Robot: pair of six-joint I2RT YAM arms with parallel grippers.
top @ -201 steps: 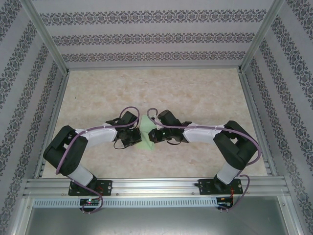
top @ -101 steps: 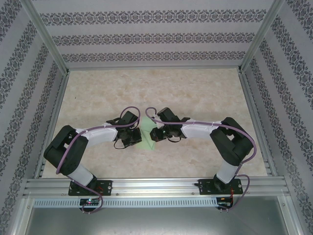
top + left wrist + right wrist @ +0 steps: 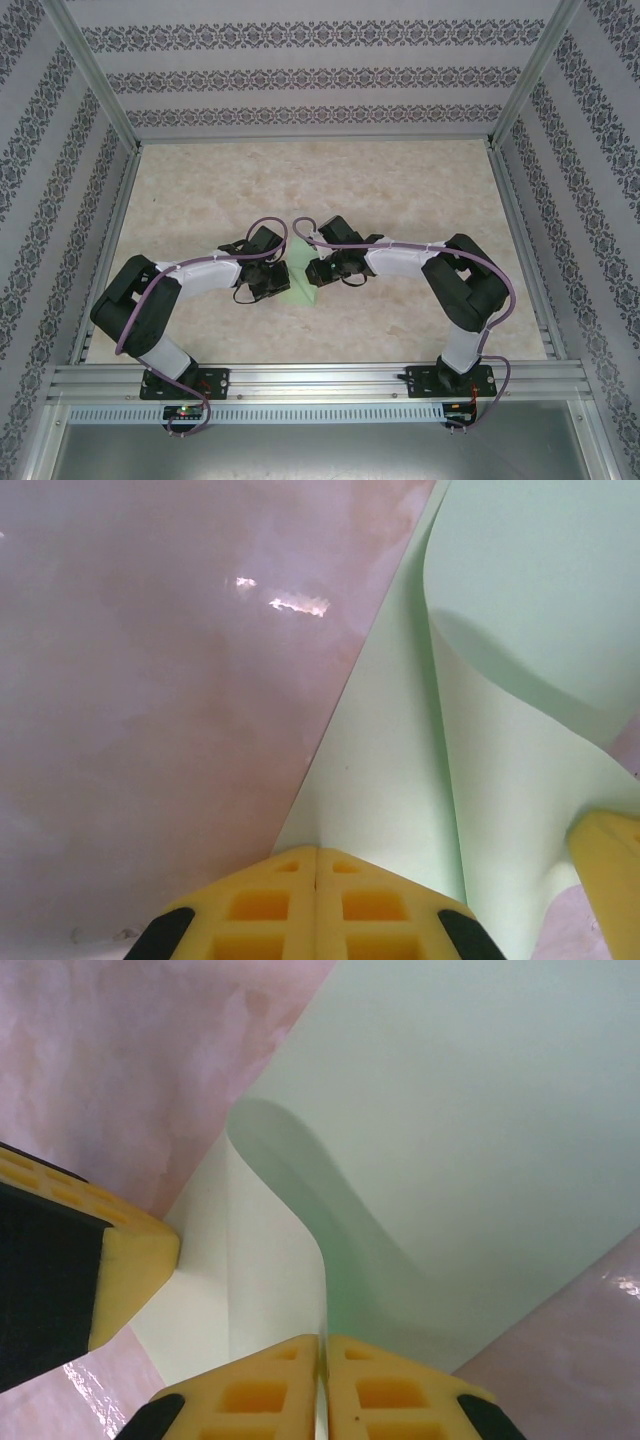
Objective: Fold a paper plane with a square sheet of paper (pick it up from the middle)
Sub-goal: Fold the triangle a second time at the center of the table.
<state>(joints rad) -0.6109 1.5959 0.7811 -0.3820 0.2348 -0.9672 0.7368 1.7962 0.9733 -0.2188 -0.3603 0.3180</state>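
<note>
The square sheet of paper (image 3: 301, 289) is pale mint green and lies on the table between the two arms, mostly under them. The paper plane is not folded yet. My left gripper (image 3: 317, 851) is shut, its yellow fingertips pressing down on the sheet (image 3: 390, 780) near a straight edge. My right gripper (image 3: 322, 1339) is shut on a raised flap of the sheet (image 3: 270, 1250), which curls up from the flat part (image 3: 470, 1130) into its jaws. From above, the left gripper (image 3: 287, 281) and right gripper (image 3: 311, 274) almost touch.
The marbled beige table (image 3: 400, 190) stretches back to patterned walls on three sides. An aluminium rail (image 3: 320, 380) with both arm bases runs along the near edge. In the right wrist view the left gripper's finger (image 3: 110, 1260) is close beside the flap.
The right arm has swung left, with its elbow pulled in towards the centre and its gripper a little nearer the left one. The left arm has stayed put.
</note>
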